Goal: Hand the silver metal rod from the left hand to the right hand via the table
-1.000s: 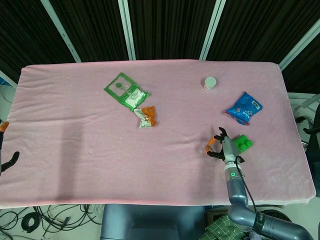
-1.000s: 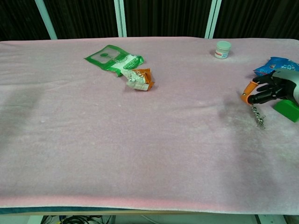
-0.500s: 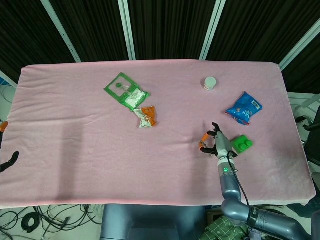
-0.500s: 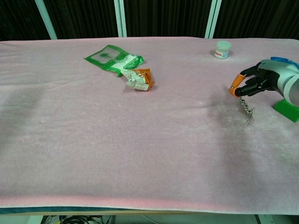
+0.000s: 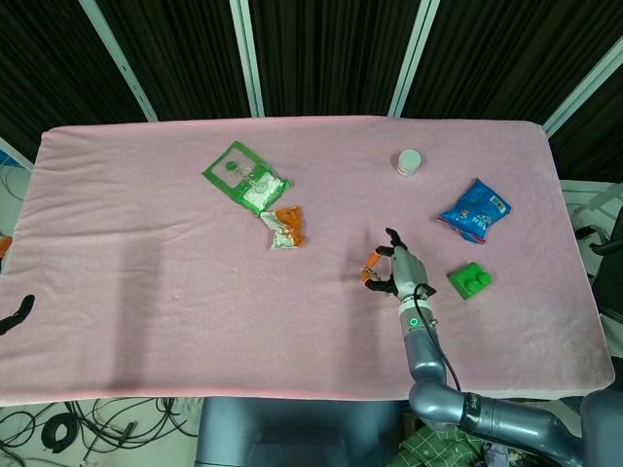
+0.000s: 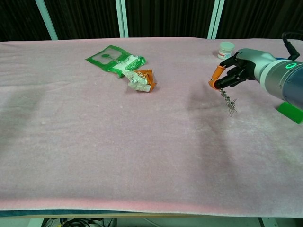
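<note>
a table under a pink cloth (image 5: pixel 146 253) stands before dark curtain panels with pale uprights. above the cloth, right of its middle, the right hand (image 6: pixel 235 70) holds the silver metal rod (image 6: pixel 229 102). in the chest view the rod looks thin, twisted or chain-like, with a small wiry tangle at its lower end; it hangs from between the hand's orange fingertip and the black fingers. the rod seems to hang just clear of the cloth, though whether its end touches cannot be told. in the head view only the orange fingertip shows, at the left of the same hand (image 5: pixel 397 272), and the rod itself is too fine to make out.

taking the hand as the landmark: a green block (image 5: pixel 468 282) lies on the cloth just to its right; a blue snack packet (image 5: pixel 474 211) lies further right and back; a small white jar (image 5: pixel 409 161) stands behind it, near the far edge. well to its left lie an orange and white packet (image 5: pixel 286 228) and, touching that, a green and white packet (image 5: pixel 243 177).

the left hand (image 5: pixel 15 313) shows only as a dark sliver at the left edge of the head view, off the table; how it is set cannot be told.
</note>
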